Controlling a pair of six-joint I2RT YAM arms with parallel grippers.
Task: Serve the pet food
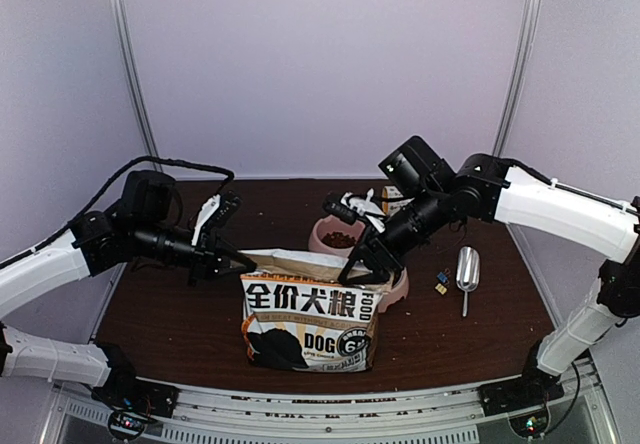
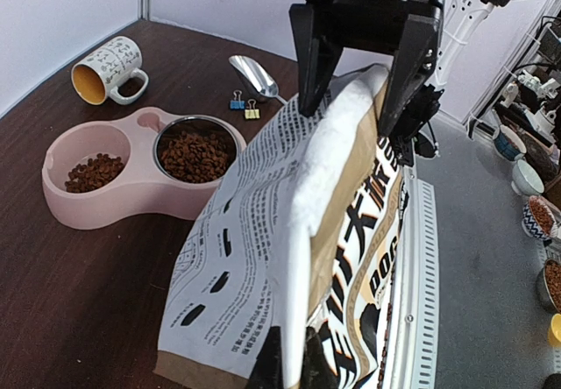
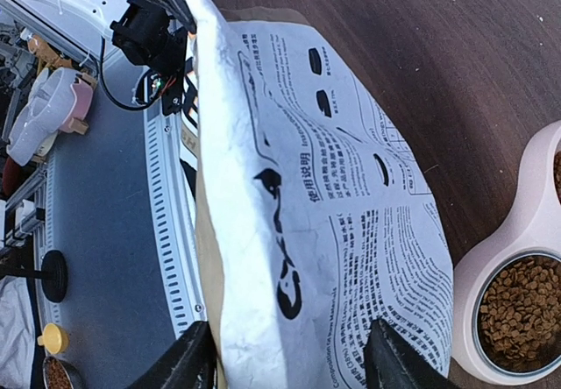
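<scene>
Standing crinkled bag (image 1: 310,309), pebbly pet food (image 2: 195,155)

Bag (image 1: 310,314) screens the bowl (image 1: 318,234) from the front — bare table (image 1: 170,314) leftward.

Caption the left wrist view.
Left fingers pinch the bag; right fingers open astride its far end; kibble in the double bowl.

The left arm (image 1: 40,269) and the right arm (image 1: 555,209) have smooth white shells with black joints between them. Behind the left claw (image 1: 245,260) runs a thin black cable (image 1: 185,163). The right claw (image 2: 349,117) has a boxy black body and two flat black fingers (image 2: 307,65).
</scene>
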